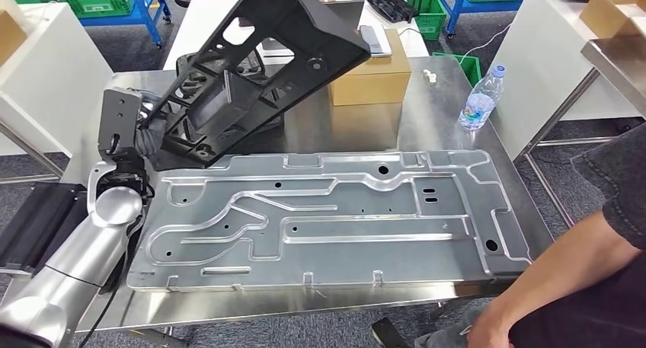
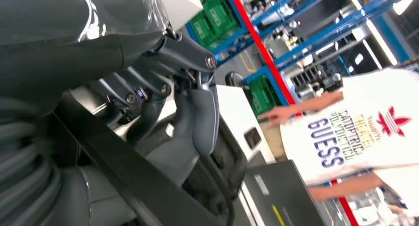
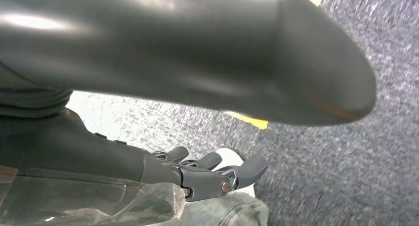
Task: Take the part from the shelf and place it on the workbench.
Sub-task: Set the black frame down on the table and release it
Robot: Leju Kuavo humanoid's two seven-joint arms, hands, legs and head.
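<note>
The part (image 1: 259, 66) is a large black ribbed plastic frame. It hangs tilted over the back left of the steel workbench (image 1: 426, 112), its far end raised high. My left hand (image 1: 145, 138) grips its lower end at the workbench's left edge. In the left wrist view my left hand's fingers (image 2: 197, 112) curl round a black bar of the part (image 2: 138, 181). My right hand (image 3: 212, 174) hangs over grey carpet with its fingers loosely apart and nothing in them.
A big stamped metal panel (image 1: 327, 211) covers most of the workbench. Behind it stand a cardboard box (image 1: 369, 78) and a water bottle (image 1: 481, 98). A person (image 1: 594, 272) leans in at the front right. Another person in a white T-shirt (image 2: 356, 132) stands beyond.
</note>
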